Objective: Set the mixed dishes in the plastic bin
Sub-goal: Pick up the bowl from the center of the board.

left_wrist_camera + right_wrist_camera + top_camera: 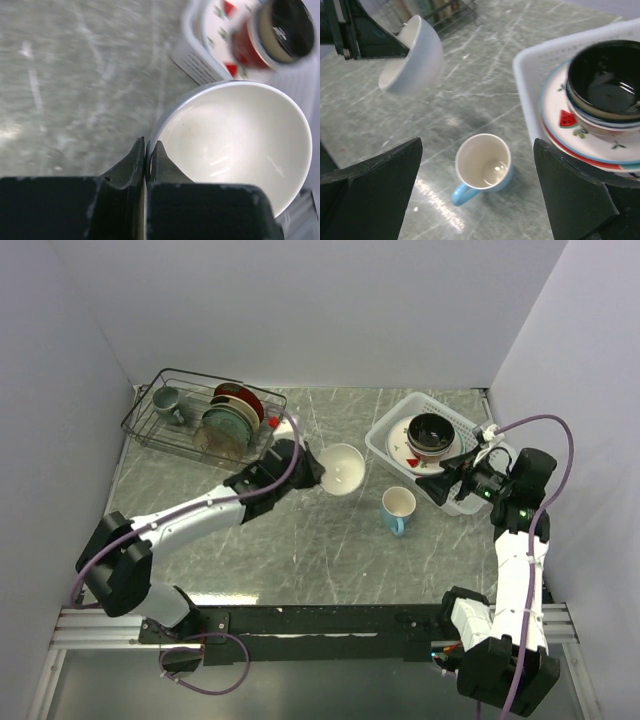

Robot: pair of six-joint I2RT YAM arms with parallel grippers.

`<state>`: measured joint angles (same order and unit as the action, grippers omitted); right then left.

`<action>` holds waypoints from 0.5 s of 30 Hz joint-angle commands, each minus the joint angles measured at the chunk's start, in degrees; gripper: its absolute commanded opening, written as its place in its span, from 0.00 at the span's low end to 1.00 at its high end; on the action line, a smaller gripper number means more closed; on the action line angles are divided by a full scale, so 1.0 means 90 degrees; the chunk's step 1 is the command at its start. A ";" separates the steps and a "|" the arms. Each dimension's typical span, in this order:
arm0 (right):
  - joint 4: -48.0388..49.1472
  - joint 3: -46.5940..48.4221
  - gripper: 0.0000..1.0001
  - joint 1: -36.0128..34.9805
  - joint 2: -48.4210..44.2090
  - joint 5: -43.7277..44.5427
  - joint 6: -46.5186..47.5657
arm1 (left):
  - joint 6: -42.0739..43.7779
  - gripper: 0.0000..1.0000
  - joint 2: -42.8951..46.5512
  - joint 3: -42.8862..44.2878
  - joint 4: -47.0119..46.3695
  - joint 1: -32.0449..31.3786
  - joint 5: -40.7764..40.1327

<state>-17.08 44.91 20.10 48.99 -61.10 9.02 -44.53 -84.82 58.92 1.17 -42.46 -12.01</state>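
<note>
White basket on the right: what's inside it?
A black-lined bowl sits on stacked plates, the top one with watermelon marks. Lower plates and the basket floor are covered.

You'll see the black wire rack (pixel 140 412) at the far-left corner of the grey marbled surface (pixel 300 550). In the rack's left end sits a grey-green mug (pixel 166 400). Right of it, inside the rack, plates stand on edge: teal plate (pixel 225 423), tan plate (pixel 212 439) frontmost, dark red plate (pixel 247 400) rearmost.

Top camera looks down at a slant; both close wrist cameras share the bowl (pixel 341 469).
</note>
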 commanded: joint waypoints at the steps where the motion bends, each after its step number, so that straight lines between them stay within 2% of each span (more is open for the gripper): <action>1: -0.1867 0.1217 1.00 -0.0016 0.0093 -0.0672 0.1192 | 0.0397 0.01 0.0459 0.0211 -0.0541 -0.0857 -0.0665; 2: -0.2732 0.1434 1.00 -0.0045 0.0132 -0.0643 0.1737 | 0.0349 0.01 0.0488 0.0221 -0.0501 -0.1149 -0.1122; 6: -0.4155 0.2148 1.00 -0.0123 0.0191 -0.0467 0.2523 | -0.0002 0.01 0.0353 0.0445 -0.0180 -0.1853 -0.2491; 11: -0.3798 0.1964 1.00 -0.0728 -0.0179 0.0506 0.1852 | -0.0763 0.01 -0.0194 0.1372 0.0904 -0.2692 -0.3819; 12: -0.3660 0.1848 1.00 -0.0951 -0.0248 0.0771 0.1705 | -0.0919 0.01 -0.0408 0.1528 0.1089 -0.2811 -0.4363; 15: -0.3152 0.1594 1.00 -0.1802 -0.0424 0.1648 0.1226 | -0.1856 0.01 -0.0944 0.2406 0.2454 -0.3153 -0.5224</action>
<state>-48.71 61.43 10.83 47.31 -57.34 24.86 -49.56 -89.17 70.91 13.63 -67.18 -42.22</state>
